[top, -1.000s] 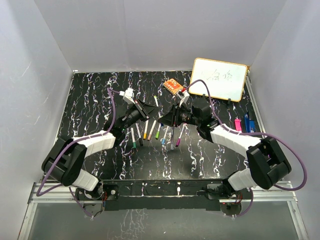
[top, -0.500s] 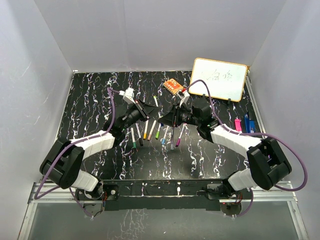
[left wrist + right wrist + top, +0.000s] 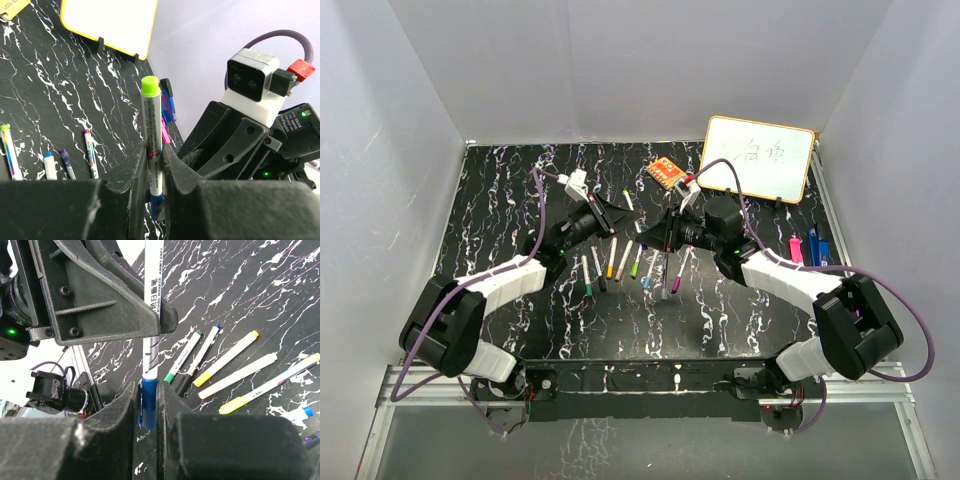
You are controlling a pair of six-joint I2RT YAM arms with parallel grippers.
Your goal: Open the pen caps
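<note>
With the left pincer [image 3: 154,150] clamped on the white barrel [image 3: 150,120] and the right pincer [image 3: 146,390] clamped on its blue cap [image 3: 147,409], both raised above the counter [image 3: 240,290], draw the right pincer straight back along the barrel axis while the left one stays fixed (a sideways pull would likely bend the barrel or let the cap slip). Count: one marker between the pincers, seven loose markers [image 3: 227,357] on the counter beneath them as far as the right wrist view shows, and one whiteboard [image 3: 758,158] and one orange block [image 3: 667,174] beyond the right pincer.

Nine markers [image 3: 625,258], one whiteboard [image 3: 758,158], one orange eraser [image 3: 666,174], about three clips [image 3: 796,248]
</note>
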